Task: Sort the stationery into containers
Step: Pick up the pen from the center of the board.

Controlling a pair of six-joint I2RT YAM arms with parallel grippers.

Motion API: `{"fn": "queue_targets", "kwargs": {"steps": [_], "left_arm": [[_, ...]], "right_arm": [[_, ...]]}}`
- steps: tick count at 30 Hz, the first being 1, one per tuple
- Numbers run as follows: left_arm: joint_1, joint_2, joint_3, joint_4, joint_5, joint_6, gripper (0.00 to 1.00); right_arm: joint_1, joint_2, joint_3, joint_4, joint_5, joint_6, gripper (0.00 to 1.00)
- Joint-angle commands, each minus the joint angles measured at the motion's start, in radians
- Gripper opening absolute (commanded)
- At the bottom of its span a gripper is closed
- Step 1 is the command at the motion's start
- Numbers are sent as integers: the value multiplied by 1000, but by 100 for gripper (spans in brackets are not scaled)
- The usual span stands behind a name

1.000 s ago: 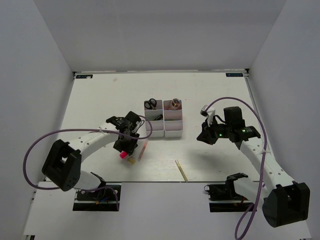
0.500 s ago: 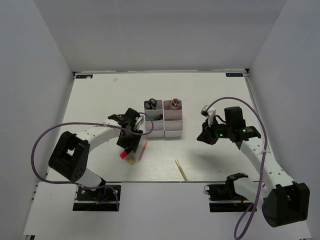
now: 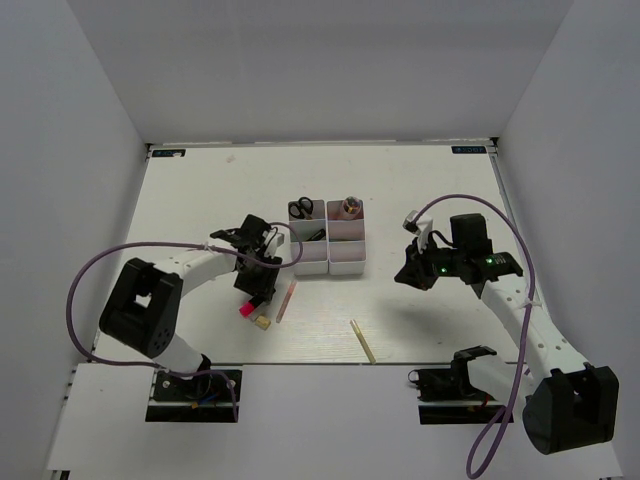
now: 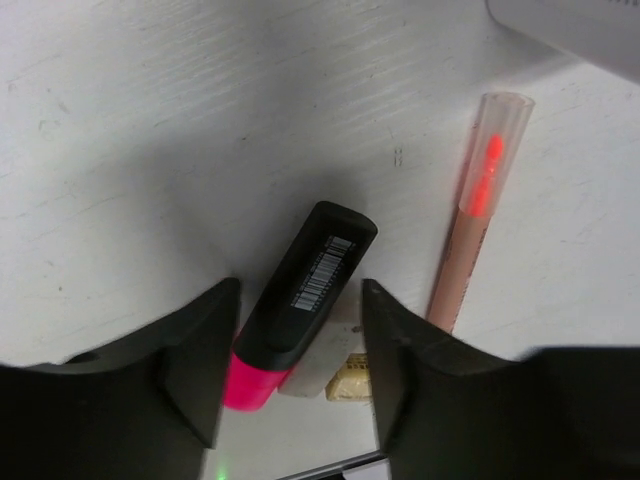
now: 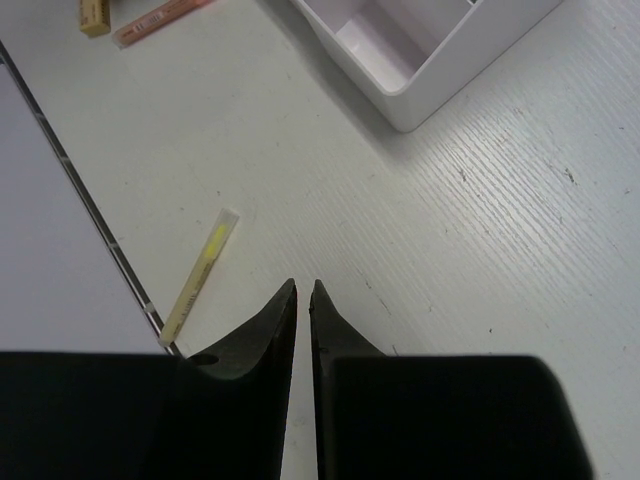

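A magenta marker [image 4: 300, 300] with a black barcoded body lies on the table between the fingers of my left gripper [image 4: 300, 290]. The jaws stand open on either side of it, with a gap on the right side. Under its lower end sit a white bit and a small tan piece [image 4: 352, 378]. A pink pencil [image 4: 468, 250] lies just right of the jaws. From above, the left gripper [image 3: 258, 285] is below-left of the white containers [image 3: 345, 266]. Black scissors [image 3: 300, 210] stand in one bin. My right gripper [image 5: 304, 285] is shut and empty above bare table.
A tan pencil [image 3: 362, 340] lies near the front edge of the table, also in the right wrist view as a yellowish pencil [image 5: 200, 275]. A round tube with multicoloured ends is in the far right bin. The containers' corner [image 5: 430, 70] is ahead of the right gripper.
The left gripper's jaws have widened slightly around the marker, and the left arm's elbow has swung right. The marker still lies on the table. The right arm has not moved.
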Motion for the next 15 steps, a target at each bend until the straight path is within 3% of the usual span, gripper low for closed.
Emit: {"fn": "queue_targets", "kwargs": {"steps": [1, 4, 7, 13, 15], "left_arm": [[5, 8, -9, 37, 38, 20, 59], [5, 26, -6, 39, 36, 19, 48], [5, 44, -6, 28, 30, 19, 47], [3, 44, -10, 8, -34, 19, 25], [5, 31, -13, 3, -67, 16, 22]], "right_arm": [[-5, -5, -1, -5, -36, 0, 13], [-10, -5, 0, -7, -41, 2, 13], [-11, -2, 0, -8, -42, 0, 13], [-17, -3, 2, -10, -48, 5, 13], [-19, 0, 0, -10, -53, 3, 13]]}}
